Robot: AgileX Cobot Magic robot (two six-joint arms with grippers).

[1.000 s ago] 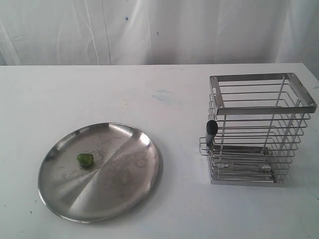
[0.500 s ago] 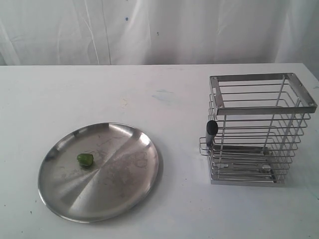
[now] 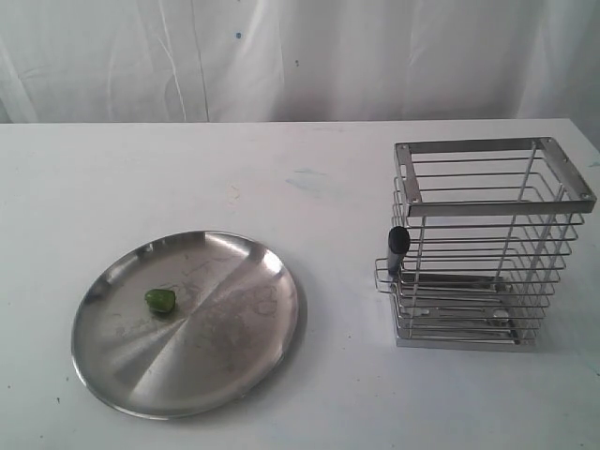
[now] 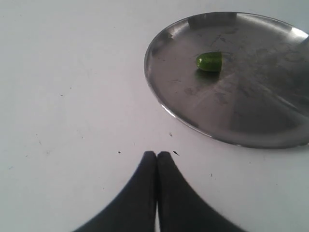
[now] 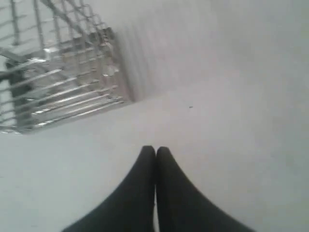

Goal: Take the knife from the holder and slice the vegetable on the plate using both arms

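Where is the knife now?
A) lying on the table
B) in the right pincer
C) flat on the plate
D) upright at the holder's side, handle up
D: the knife stands upright at the side of the holder that faces the plate, handle on top.

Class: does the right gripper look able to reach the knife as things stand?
Probably yes: the knife stands exposed beside the holder, nothing blocking it, but the right gripper is shut.
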